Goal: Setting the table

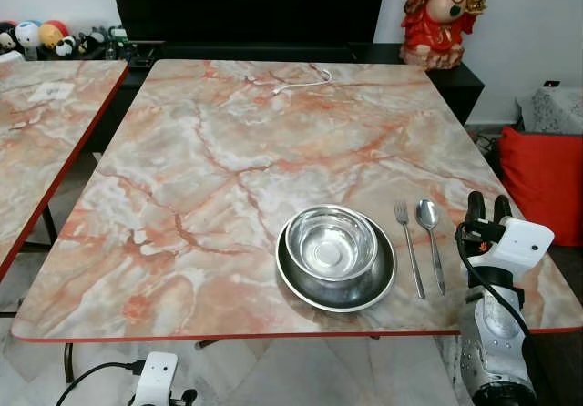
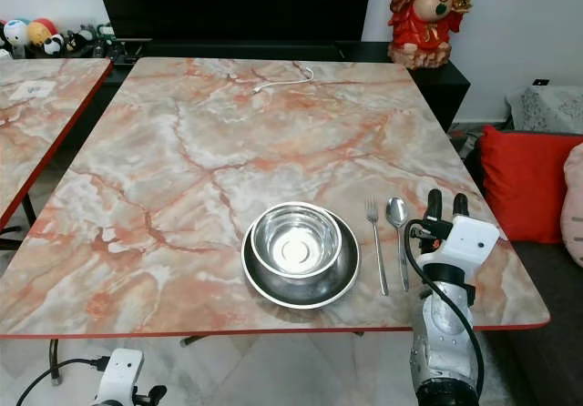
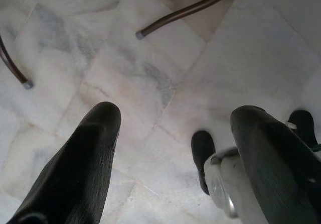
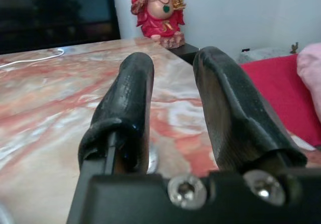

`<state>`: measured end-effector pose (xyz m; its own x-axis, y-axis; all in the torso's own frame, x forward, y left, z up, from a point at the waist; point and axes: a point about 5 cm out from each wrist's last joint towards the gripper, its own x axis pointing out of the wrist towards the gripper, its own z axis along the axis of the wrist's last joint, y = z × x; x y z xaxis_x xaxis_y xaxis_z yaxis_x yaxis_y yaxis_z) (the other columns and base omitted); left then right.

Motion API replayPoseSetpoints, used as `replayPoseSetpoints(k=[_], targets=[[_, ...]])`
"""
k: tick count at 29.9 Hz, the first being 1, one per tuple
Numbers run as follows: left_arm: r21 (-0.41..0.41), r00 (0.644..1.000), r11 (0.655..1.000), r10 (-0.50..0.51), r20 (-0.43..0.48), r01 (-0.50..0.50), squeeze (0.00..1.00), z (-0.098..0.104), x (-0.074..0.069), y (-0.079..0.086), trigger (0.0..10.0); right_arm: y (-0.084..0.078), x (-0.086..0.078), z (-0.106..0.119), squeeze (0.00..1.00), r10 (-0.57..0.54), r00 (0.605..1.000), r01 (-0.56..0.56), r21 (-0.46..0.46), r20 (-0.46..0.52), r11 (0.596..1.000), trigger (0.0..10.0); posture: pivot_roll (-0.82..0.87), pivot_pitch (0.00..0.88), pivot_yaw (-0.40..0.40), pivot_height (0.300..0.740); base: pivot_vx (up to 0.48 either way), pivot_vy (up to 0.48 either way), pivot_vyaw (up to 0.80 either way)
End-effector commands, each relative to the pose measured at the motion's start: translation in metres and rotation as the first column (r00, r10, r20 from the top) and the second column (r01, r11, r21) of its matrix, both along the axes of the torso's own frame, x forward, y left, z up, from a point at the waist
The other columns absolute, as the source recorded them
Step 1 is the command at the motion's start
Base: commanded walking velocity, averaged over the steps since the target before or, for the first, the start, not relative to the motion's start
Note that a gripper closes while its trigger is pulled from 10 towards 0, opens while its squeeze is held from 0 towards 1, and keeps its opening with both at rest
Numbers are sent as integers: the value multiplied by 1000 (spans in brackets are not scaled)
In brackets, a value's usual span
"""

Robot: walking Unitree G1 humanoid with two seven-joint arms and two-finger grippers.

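Marble bench [image 1: 228, 151] carries a bowl [image 1: 332, 242] nested in a plate [image 1: 338, 283]; beside the plate lie fork [image 1: 409, 247] and spoon [image 1: 431, 238]. Beyond the spoon, right claw [image 1: 487, 208] hovers spread, empty; left claw [image 3: 170, 148] spread over floor.

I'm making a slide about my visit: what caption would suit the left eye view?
Right gripper open beside a spoon and fork, right of a steel bowl on a plate on the marble table.

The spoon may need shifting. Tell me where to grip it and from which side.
Grip the spoon at mid-handle, coming straight down with the right gripper, open and close beside it. The handle lies flat and thin, pointing at the table's near edge, and the fork lies close alongside, so one finger must slip between them.
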<state>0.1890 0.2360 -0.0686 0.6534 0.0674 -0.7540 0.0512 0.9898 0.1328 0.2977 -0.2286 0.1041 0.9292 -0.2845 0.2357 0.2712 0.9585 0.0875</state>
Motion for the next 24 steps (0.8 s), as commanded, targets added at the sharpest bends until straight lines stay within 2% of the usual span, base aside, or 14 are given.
replayPoseSetpoints(k=[1,9,13,20,24], targets=[[14,999,1000,16,-41,-16,0,-5,-13,8,10000,7,4,3,0,24,1000,-24,-5,7,1000,10000,83,0,-25,740,0,480,0],[27,998,999,23,-63,-21,0,-6,-22,17,10000,11,5,7,0,47,999,-46,-44,15,998,10000,85,0,-25,740,0,480,0],[33,997,999,26,-68,-24,0,-5,-22,22,10000,10,5,9,0,46,999,-44,-46,26,998,10000,86,0,-22,740,0,480,431],[33,997,999,29,-71,-26,0,-5,-23,22,10000,10,5,17,0,41,997,-38,-42,64,998,10000,86,0,-23,740,0,480,0],[32,996,999,36,-76,-33,0,-6,-24,21,10000,15,6,24,0,60,994,-54,-62,93,997,10000,89,0,-25,740,0,480,0]])
